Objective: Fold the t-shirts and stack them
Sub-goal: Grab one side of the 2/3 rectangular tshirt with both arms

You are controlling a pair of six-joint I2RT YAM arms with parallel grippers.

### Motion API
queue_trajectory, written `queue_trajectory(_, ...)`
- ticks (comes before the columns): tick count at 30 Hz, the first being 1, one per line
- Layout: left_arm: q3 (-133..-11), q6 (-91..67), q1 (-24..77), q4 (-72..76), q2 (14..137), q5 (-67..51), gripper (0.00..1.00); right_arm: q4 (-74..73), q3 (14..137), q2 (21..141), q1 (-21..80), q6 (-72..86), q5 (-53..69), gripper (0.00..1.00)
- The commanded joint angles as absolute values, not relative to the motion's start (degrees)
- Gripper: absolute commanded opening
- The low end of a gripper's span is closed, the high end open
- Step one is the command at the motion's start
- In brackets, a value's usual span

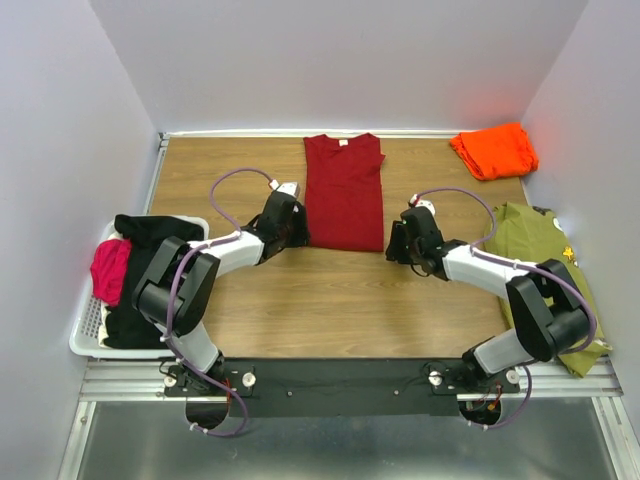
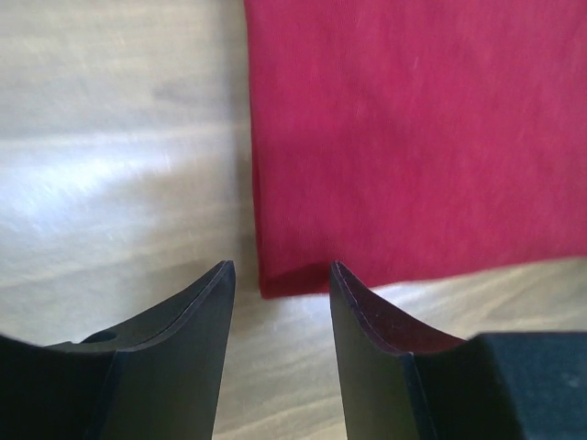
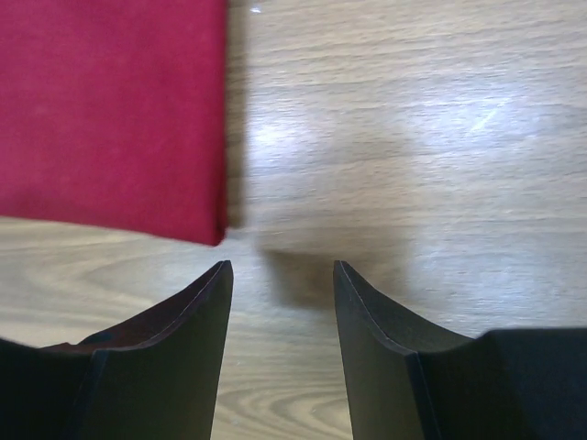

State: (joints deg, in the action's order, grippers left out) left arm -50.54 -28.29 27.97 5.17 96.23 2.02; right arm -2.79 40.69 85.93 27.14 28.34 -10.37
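T-shirts are spread over the wooden table (image 1: 300, 310). Black cloth (image 1: 150, 235) and pink cloth (image 1: 110, 268) are heaped in a white basket (image 1: 85, 335) at the left. The left gripper (image 2: 280, 270), fingers apart, is held at the near left corner of the dark red t-shirt (image 1: 344, 190), which is laid mid-table. The right gripper (image 3: 282, 266), fingers likewise apart, is held at its near right corner. An orange t-shirt (image 1: 493, 150) and an olive t-shirt (image 1: 525, 235) are laid at the right.

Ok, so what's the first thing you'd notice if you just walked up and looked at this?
The dark red t-shirt catches the eye first, lying flat in a long strip at the far middle of the table. The left tool and right tool sit open at its two near corners, one on each side. A bright orange t-shirt glows in the far right corner.
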Motion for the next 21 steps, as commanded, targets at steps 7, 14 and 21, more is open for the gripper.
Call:
queue_trajectory(7, -46.41, -28.83, 27.69, 10.81, 96.06, -1.23, 0.54, 11.06, 35.86, 84.28, 26.81, 30.59, -6.24, 0.57)
queue_trajectory(14, -47.37, -28.39, 27.51, 12.04, 99.58, -0.44, 0.52, 16.43, 35.86, 89.29, 26.89, 30.50, -4.93, 0.57)
queue_trajectory(21, -47.55, -27.77, 26.81, 12.48, 101.16, -0.44, 0.49, 18.63, 37.88, 95.09, 26.89, 31.81, -1.50, 0.54)
